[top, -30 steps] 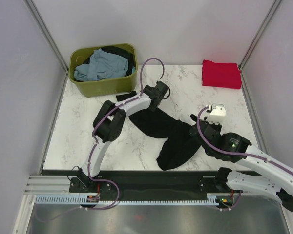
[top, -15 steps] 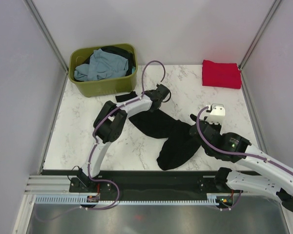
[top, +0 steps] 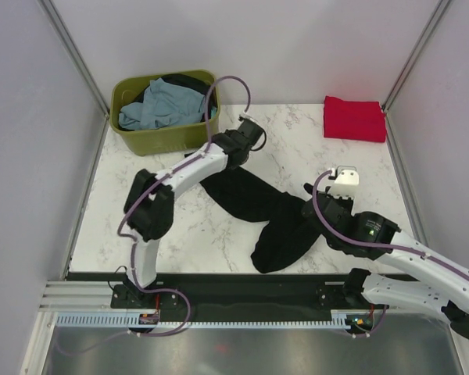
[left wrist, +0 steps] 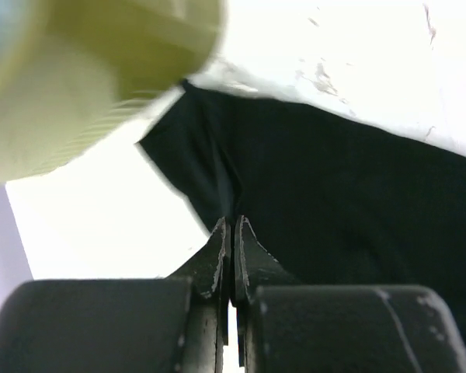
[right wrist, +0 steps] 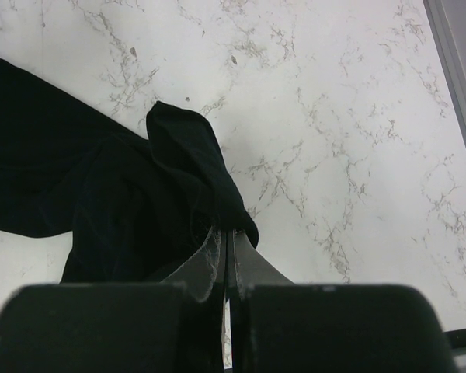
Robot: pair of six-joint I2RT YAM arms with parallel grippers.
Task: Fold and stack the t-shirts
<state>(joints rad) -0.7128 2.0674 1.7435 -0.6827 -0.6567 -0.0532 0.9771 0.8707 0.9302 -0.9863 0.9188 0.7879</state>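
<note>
The left arm (top: pixel 189 162) and right arm (top: pixel 422 262) look alike: pale grey-white tubular links between bulky matte-black joint housings, each on a black base (top: pixel 130 295) and trailed by a loose mauve cable (top: pixel 228 80). The right arm has a small green light (top: pixel 373 231) on one black joint and a white boxy block (top: pixel 345 176) at its wrist. The left claw (left wrist: pixel 231 227) and right claw (right wrist: pixel 227 235) each have two black wedge-shaped fingers, scuffed pale along the inner edges.
</note>
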